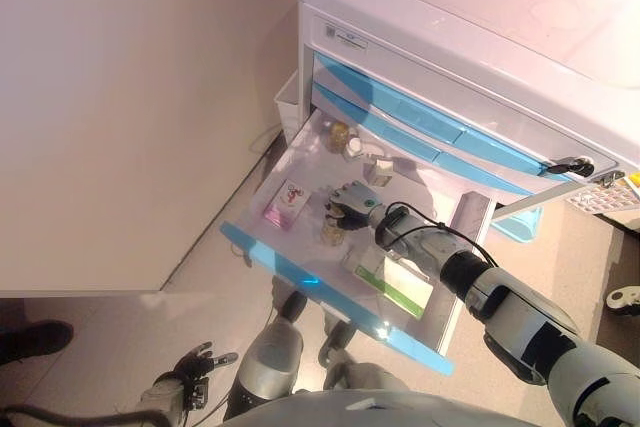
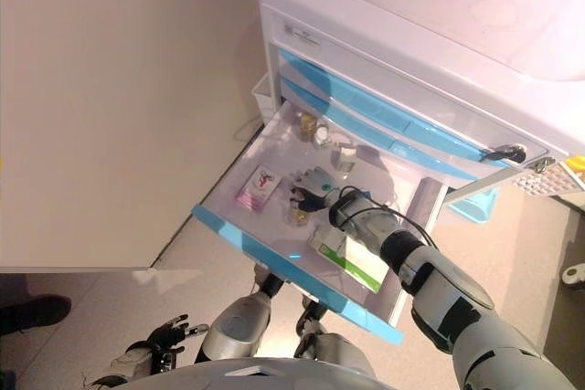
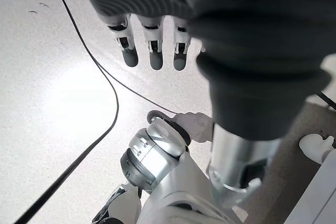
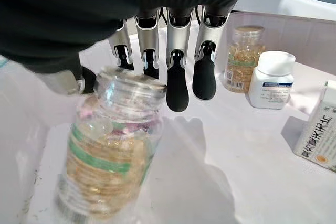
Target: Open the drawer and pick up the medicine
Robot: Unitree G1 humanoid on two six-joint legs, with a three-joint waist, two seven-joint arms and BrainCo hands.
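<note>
The white cart's lower drawer (image 1: 300, 272), with a blue front, stands pulled out. Inside hangs a clear bottle (image 4: 107, 150) of yellow capsules, tilted near the drawer's middle (image 1: 333, 230). My right hand (image 1: 355, 202) holds it by the lid. The fingers (image 4: 177, 85) hang straight just behind the bottle's lid, and the thumb sits beside the lid on the other side. The fingers are not curled round the bottle. My left hand (image 1: 190, 372) hangs low by my side above the floor, fingers (image 3: 152, 51) relaxed and empty.
The drawer also holds a pink-and-white box (image 1: 285, 204), a green-and-white box (image 1: 400, 285), an amber capsule jar (image 4: 242, 56), a small white bottle (image 4: 270, 80) and a white carton (image 4: 323, 129). Closed blue drawers (image 1: 420, 117) sit above. A person's shoe (image 1: 35, 337) shows at far left.
</note>
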